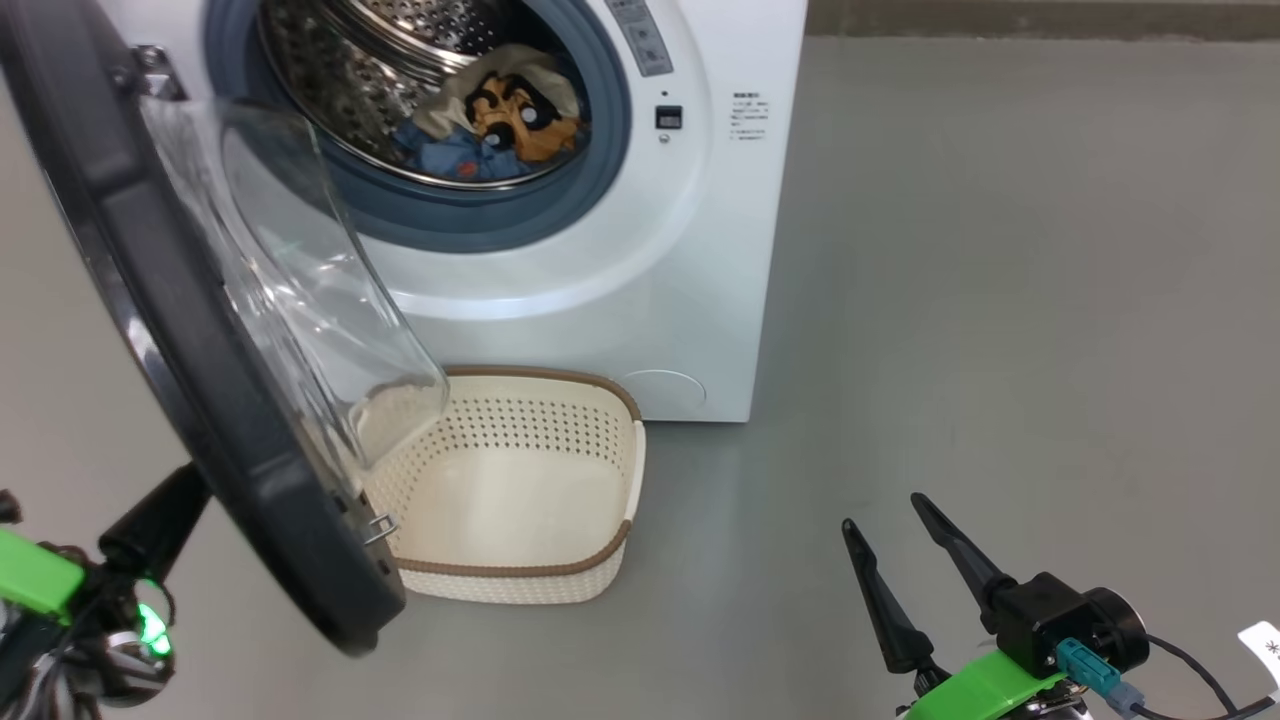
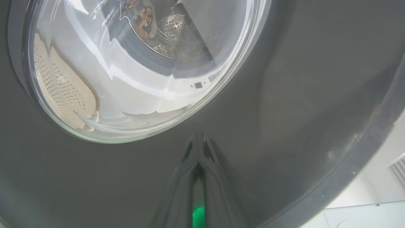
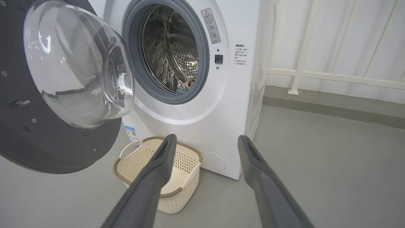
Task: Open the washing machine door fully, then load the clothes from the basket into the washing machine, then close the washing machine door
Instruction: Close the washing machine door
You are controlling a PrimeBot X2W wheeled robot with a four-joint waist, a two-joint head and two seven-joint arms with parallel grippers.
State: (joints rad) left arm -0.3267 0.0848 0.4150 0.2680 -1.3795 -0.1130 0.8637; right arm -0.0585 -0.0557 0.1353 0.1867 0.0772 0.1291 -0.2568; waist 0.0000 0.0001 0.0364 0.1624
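Washing machine door (image 1: 270,500): round, wide black rim, clear bulging glass (image 1: 300,280), standing roughly half open at 9 o'clock in the head view, hinged at 11 o'clock beside the drum mouth. Clothes (image 1: 500,125) at 12 o'clock, lying inside the steel drum (image 1: 330,70) of the white washing machine (image 1: 640,280); blue fabric with an orange cartoon print. Basket (image 1: 560,430) at 6 o'clock of the drum mouth, on the grey floor (image 1: 1000,300) just in front of the machine, nothing inside it. Loading judged complete; closing the door judged the step in hand.

Left gripper (image 2: 198,141) with fingers pressed together, nothing between them, tips against or just off the door's black outer face, at 6 o'clock of the glass in the left wrist view; actual contact hard to confirm. Right gripper (image 1: 883,512) at 4 o'clock in the head view, fingers spread apart, holding nothing, well apart from door and basket.

To do it well: push on the black rim, not the glass, toward the edge far from the hinge. Follow the door's arc to avoid sliding off. Watch for the bulging glass brushing the basket's rim. Check for cloth hanging over the grey seal (image 1: 450,215). Finish with a firm press until latched.
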